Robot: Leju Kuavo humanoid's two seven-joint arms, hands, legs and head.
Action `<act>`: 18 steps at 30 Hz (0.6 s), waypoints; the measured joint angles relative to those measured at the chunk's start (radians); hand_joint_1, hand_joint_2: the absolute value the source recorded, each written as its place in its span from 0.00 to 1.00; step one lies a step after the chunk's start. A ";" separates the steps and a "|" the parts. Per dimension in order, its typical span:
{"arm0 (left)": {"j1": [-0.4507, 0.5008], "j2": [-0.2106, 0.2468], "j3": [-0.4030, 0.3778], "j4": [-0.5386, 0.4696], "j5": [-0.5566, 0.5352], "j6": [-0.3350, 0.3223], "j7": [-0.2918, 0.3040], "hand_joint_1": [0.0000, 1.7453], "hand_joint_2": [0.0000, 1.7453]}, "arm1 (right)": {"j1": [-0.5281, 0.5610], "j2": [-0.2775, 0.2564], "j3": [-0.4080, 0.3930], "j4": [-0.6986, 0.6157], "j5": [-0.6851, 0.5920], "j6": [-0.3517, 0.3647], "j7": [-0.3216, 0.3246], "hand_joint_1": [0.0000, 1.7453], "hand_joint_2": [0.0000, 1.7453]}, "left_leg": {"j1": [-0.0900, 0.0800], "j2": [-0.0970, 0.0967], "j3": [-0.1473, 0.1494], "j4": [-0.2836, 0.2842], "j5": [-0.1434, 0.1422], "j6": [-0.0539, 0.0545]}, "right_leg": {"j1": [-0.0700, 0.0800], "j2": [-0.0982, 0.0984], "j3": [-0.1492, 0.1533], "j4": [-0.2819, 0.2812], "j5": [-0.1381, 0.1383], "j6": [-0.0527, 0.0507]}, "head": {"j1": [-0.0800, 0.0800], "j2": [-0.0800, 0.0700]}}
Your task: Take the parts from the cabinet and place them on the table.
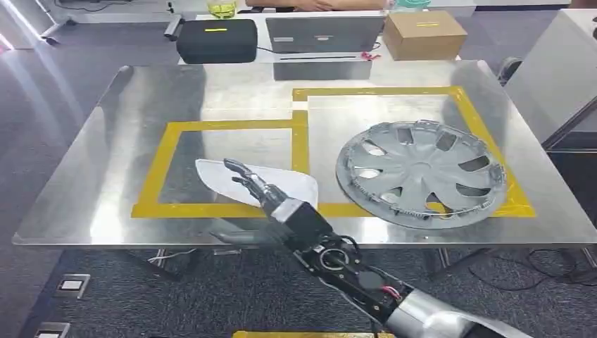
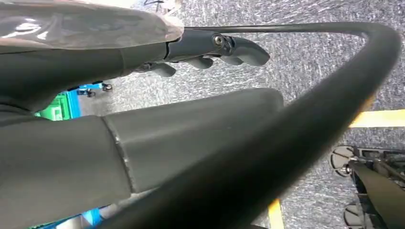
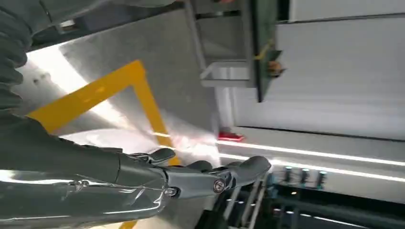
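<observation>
The shiny table [image 1: 141,105] has yellow tape boxes on it, likely to show where parts go. The big grey wheel cover [image 1: 421,172] lies flat in the box right of the middle tape line. Left of that line lies a white plastic part [image 1: 211,176]. The right hand [image 1: 257,184] hovers over it, fingers straight, holding nothing. The left hand [image 2: 210,47] hangs over the floor, fingers loosely bent, empty.

Shiny metal surface [image 1: 141,98] with yellow tape [image 1: 232,125] marking two boxes on it, lots of glare off the top. Grey carpet [image 1: 42,105] underneath, floor sockets [image 1: 70,285] near the front left. Behind it a white desk [image 1: 274,24] carries a black case [image 1: 216,40], a laptop [image 1: 324,33] and a cardboard box [image 1: 424,34].
</observation>
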 joint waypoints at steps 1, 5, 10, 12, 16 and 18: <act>0.000 0.000 0.000 0.000 0.000 0.000 0.000 0.00 0.00 | 0.026 -0.012 -0.014 -0.051 0.003 0.005 0.004 0.00 1.00 | 0.000 0.000 0.000 0.000 0.000 0.000 | 0.000 0.000 0.000 0.000 0.000 0.000 | 0.000 0.000; 0.000 0.000 0.000 0.000 0.003 0.004 0.004 0.00 0.00 | 0.098 -0.059 -0.068 -0.215 -0.037 0.067 0.000 0.00 1.00 | 0.000 0.001 0.000 0.000 0.000 0.000 | 0.000 0.000 0.000 0.000 0.000 0.000 | 0.000 0.000; 0.000 0.000 0.000 0.000 0.007 0.013 0.014 0.00 0.00 | 0.198 -0.106 -0.124 -0.389 -0.158 0.199 -0.021 0.00 0.00 | -0.001 0.000 0.001 0.002 -0.002 0.002 | -0.001 0.000 0.001 -0.002 0.000 0.000 | -0.001 0.000; 0.000 0.002 0.000 0.000 0.004 0.013 0.014 0.00 0.00 | 0.229 -0.125 -0.148 -0.443 -0.165 0.201 -0.027 0.00 0.00 | -0.001 0.001 0.001 0.004 -0.003 0.003 | -0.001 0.000 0.002 -0.002 0.000 0.001 | -0.003 0.000; 0.000 0.003 0.000 0.000 -0.003 0.013 0.014 0.00 0.00 | 0.267 -0.151 -0.180 -0.517 -0.175 0.206 -0.033 0.00 0.00 | -0.001 0.001 0.000 0.009 -0.006 0.008 | -0.002 0.000 0.004 -0.002 -0.001 0.003 | -0.004 0.000; -0.001 0.003 0.000 0.000 -0.004 0.013 0.014 0.00 0.00 | 0.277 -0.159 -0.193 -0.545 -0.179 0.209 -0.034 0.00 0.00 | -0.002 0.001 -0.001 0.013 -0.009 0.011 | -0.002 0.000 0.005 -0.002 -0.001 0.008 | -0.004 0.000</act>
